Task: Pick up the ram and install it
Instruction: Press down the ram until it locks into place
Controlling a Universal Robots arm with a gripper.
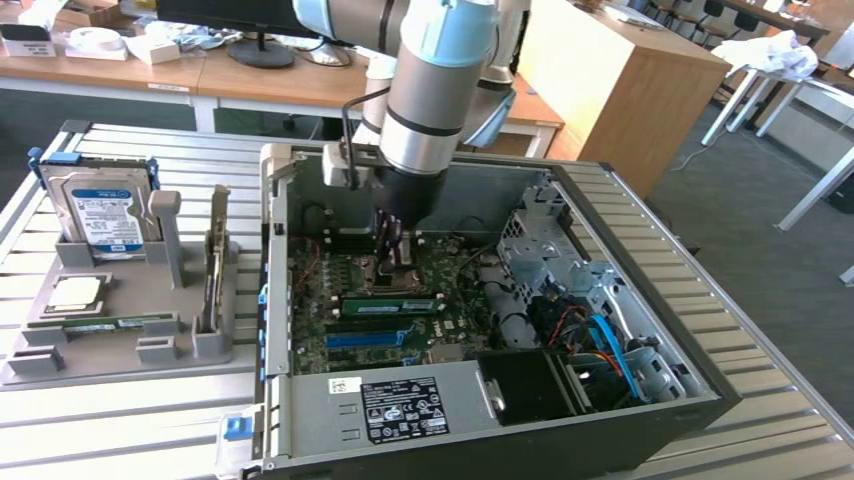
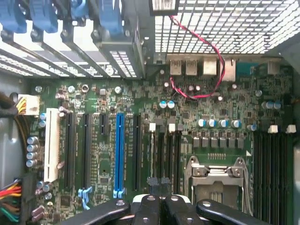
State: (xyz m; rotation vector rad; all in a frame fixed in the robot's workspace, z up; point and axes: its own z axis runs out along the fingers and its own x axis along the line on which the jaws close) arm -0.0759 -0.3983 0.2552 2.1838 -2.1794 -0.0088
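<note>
A green ram [image 1: 390,305] with a pale label stands on edge in a motherboard slot inside the open computer case [image 1: 641,240], between the processor socket and a blue slot [image 1: 363,339]. My gripper [image 1: 398,268] reaches down into the case just beyond that stick, over the socket area. In the wrist view the gripper [image 2: 159,183] is shut, fingertips pressed together with nothing between them. They hover over narrow black slots with white clips [image 2: 152,126]. I cannot tell whether the tips touch the ram.
A grey holder [image 1: 120,345] at the exterior view's left carries a blue-labelled hard drive [image 1: 100,210], a square silver processor [image 1: 74,293], a flat green stick [image 1: 114,322] and a thin board on edge [image 1: 218,260]. Cables and a drive cage [image 1: 561,260] crowd the case's other side.
</note>
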